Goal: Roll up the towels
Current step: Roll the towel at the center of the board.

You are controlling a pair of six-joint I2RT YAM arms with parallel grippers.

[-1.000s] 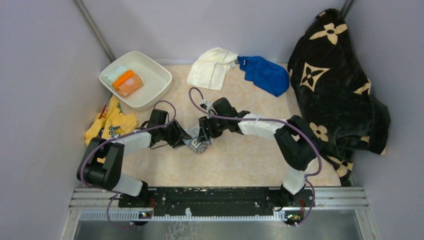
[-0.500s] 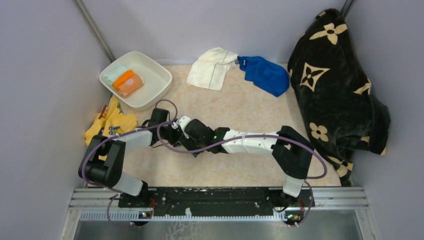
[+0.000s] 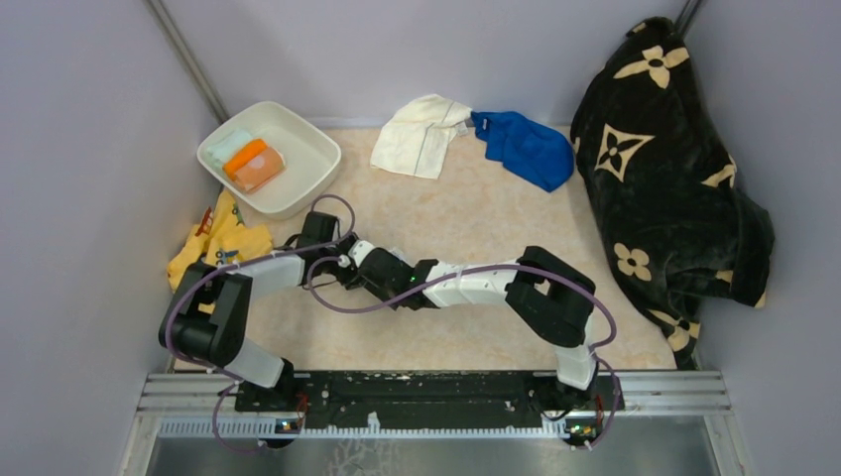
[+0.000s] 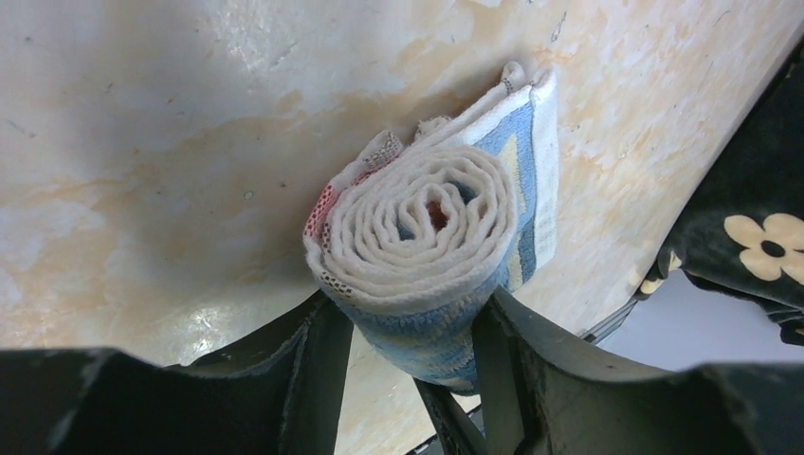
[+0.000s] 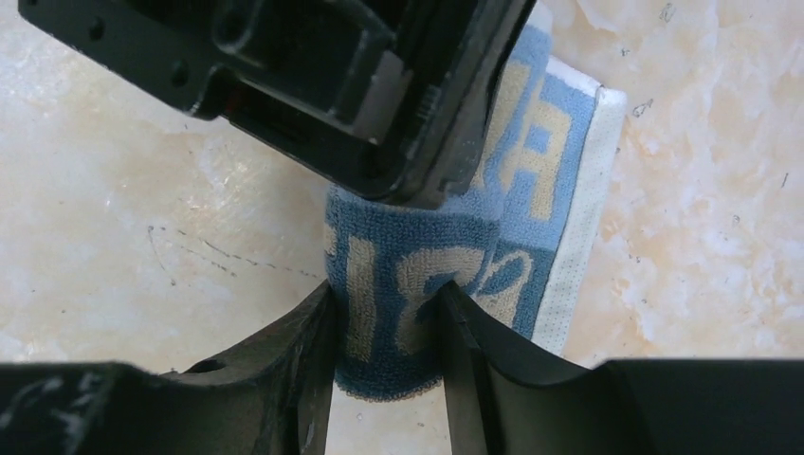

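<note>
Left wrist view: the left gripper (image 4: pixel 408 327) is closed on the printed towel (image 4: pixel 427 227), with one finger pressed against each side of the roll. The spiral end faces the camera, and a loose edge runs toward the upper right over the table (image 4: pixel 142 142).

Right wrist view: the right gripper (image 5: pixel 384 332) clamps the same roll at lower centre, its fingers touching the blue lettered surface.

Top external view: both grippers meet left of centre. The cream-white towel (image 3: pixel 417 139) and the royal blue towel (image 3: pixel 526 149) lie unrolled and touching at top centre.

two black-and-white jointed arms (image 3: pixel 466 285) with looping purple cables (image 3: pixel 337 306)
</note>
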